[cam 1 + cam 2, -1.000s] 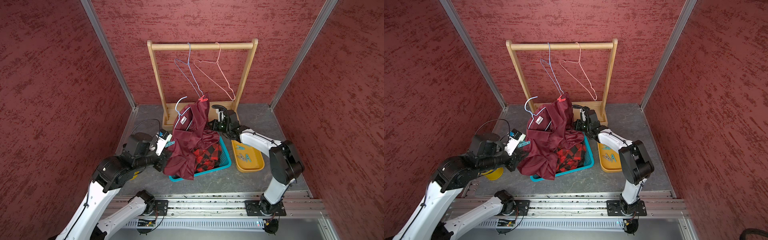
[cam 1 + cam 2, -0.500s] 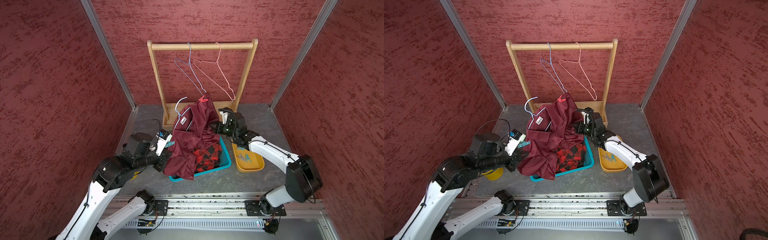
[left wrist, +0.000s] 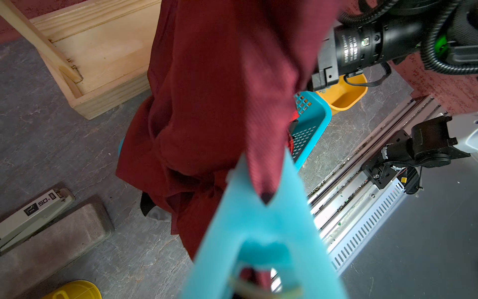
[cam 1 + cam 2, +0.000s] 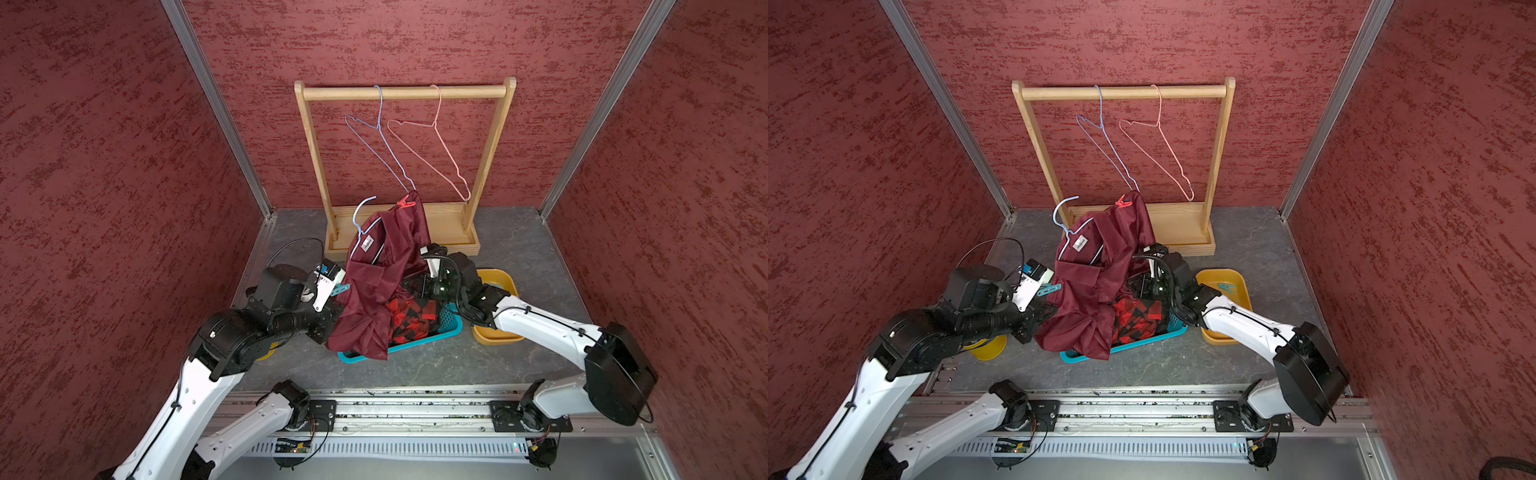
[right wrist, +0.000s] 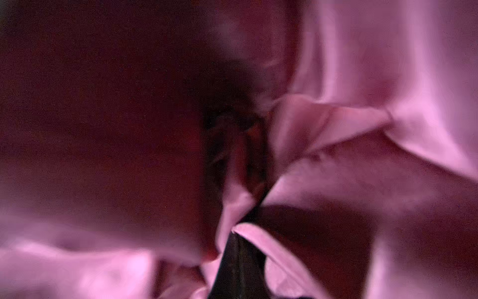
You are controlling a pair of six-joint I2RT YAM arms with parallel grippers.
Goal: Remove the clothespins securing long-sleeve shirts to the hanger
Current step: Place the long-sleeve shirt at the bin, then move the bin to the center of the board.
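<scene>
Left gripper nearer — on maroon shirt point(image 4: 374, 286)

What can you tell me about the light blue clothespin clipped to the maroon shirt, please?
The clothespin is a small light blue plastic clip with a wire spring, blurred in the left wrist view. Its V-shaped mouth pinches a corner of the maroon shirt, and cloth shows through its hole. In both top views it sticks out from the shirt's edge, its rear end apparently held by the shut left hand.
</scene>
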